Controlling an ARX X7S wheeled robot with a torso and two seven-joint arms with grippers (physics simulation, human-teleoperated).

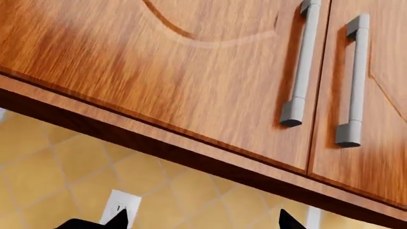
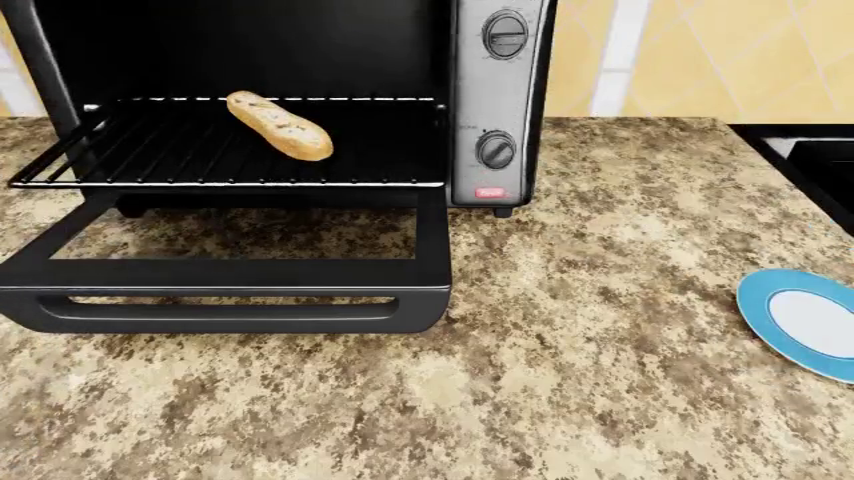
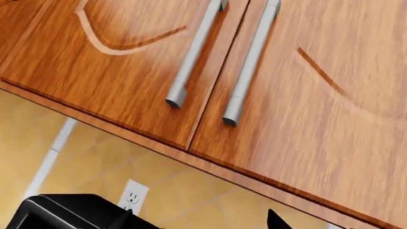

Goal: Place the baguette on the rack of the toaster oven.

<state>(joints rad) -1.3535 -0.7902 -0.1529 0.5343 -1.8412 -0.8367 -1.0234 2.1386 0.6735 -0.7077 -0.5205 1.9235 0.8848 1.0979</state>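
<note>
So, going view by view:

Head view, toaster oven [image 2: 497, 100]: sits at the back left of the countertop [image 2: 601, 380], black and silver, two round knobs one above the other on its right panel and a little red label under the lower one.
Head view, door [image 2: 227, 290]: dropped all the way open, lying flat toward the front over the counter, and you can see the granite through its window.
Head view, rack [image 2: 174, 155]: black wire grid pulled partway out of the dark cavity, spanning the oven's width.
Head view, baguette [image 2: 278, 125]: lying on the rack, right of the middle, angled so one end points toward the back left and the other toward the front right. Golden-tan, pale slashes on the crust.
Head view, plate [image 2: 807, 322]: blue with a white centre, at the right edge of the countertop, partly cut off, well apart from the oven.
Head view, stove [image 2: 807, 160]: just a dark corner of it at the far right.
Head view, arms: neither shows up.

Left wrist view, left gripper [image 1: 200, 220]: only two black fingertips poke in, clearly apart with nothing between them, so the jaws are spread and hold nothing.
Left wrist view, background: wooden cabinet doors [image 1: 190, 71] with grey bar handles [image 1: 302, 62], yellow tiled wall [image 1: 64, 176] and a white outlet [image 1: 119, 206].

Right wrist view, right gripper [image 3: 197, 220]: same deal, two dark tips set wide apart, nothing gripped.
Right wrist view, background: cabinet doors again, tiled wall, an outlet, and the oven's top corner near one fingertip.
</note>
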